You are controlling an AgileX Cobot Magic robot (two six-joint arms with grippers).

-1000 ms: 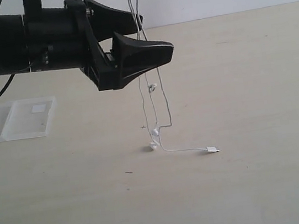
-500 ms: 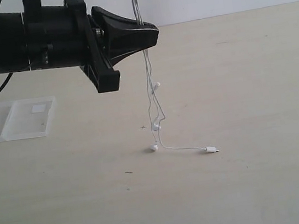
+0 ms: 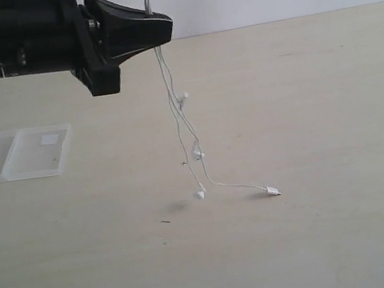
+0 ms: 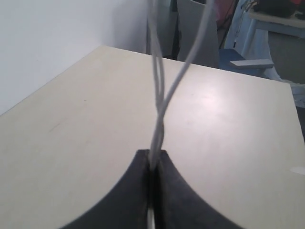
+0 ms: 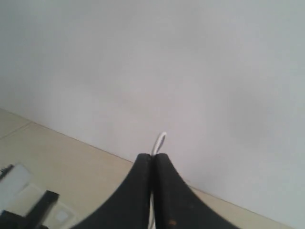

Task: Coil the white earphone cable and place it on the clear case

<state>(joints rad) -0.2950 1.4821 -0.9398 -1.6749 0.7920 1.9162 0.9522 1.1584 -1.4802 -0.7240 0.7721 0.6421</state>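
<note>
— Where is the cable?

— The white earphone cable [image 3: 177, 117] hangs in the air, off the clear case [image 3: 9, 164]. Its strands drop from my left gripper [image 3: 163, 33] towards the table [image 3: 348, 236]. Above that gripper they run up and out of the exterior view.

— And the ends?

— One earbud [image 3: 184, 97] dangles high on the strands, and a second [image 3: 198, 154] sits lower. A small white piece [image 3: 200, 194] hangs close over the table, with its shadow lying apart from it. The plug [image 3: 274, 191] seems to lie on the table, out to the right of the hanging strands.

— What are your fingers doing?

— My left gripper [image 4: 152, 155] has its fingers pressed together on the cable [image 4: 158, 118]. Two strands rise from the pinch and cross just above it. My right gripper [image 5: 152, 157] is also clamped. A short white loop of cable [image 5: 163, 135] pokes out past its tips, with the wall [image 5: 214, 71] behind.

— And the case?

— It lies flat on the table at the left of the exterior view, well apart from the cable. The half nearer the cable bears a white label [image 3: 50, 139].
</note>
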